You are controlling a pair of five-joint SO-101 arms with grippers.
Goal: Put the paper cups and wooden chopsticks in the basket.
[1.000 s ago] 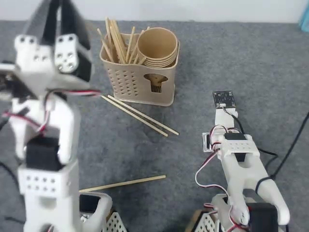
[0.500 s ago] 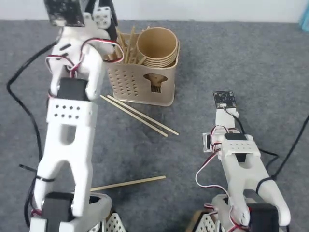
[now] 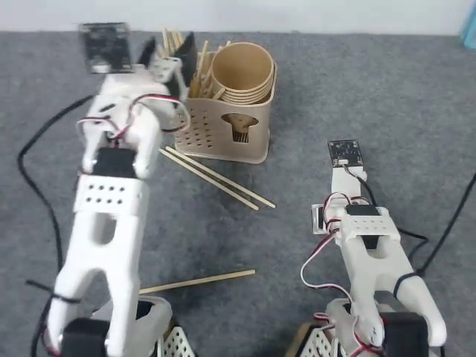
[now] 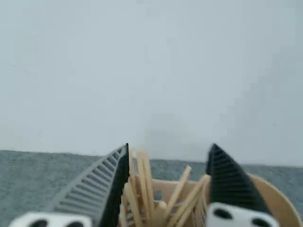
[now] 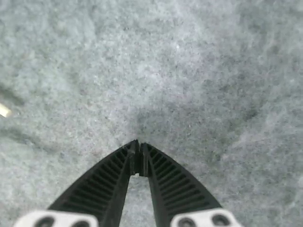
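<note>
1. The left tool [image 4: 170, 147] hangs over the basket [image 3: 216, 137], its jaws wide apart around the standing chopsticks [image 3: 199, 68].
2. Stacked cups [image 3: 242, 71] sit in the basket beside those sticks.
3. A loose pair [image 3: 220, 175] lies on the counter [image 3: 372, 89] just beside the basket, and a single stick [image 3: 197, 282] lies nearer the arm bases.
4. The right tool [image 5: 138, 158] is closed and empty, low over the counter.

Left gripper [image 3: 168, 53] spread above beige perforated plastic basket [image 3: 216, 137] | tan paper cups [image 3: 243, 71] inside | three wooden chopsticks [image 3: 216, 178] on grey mat [image 3: 372, 89]
</note>
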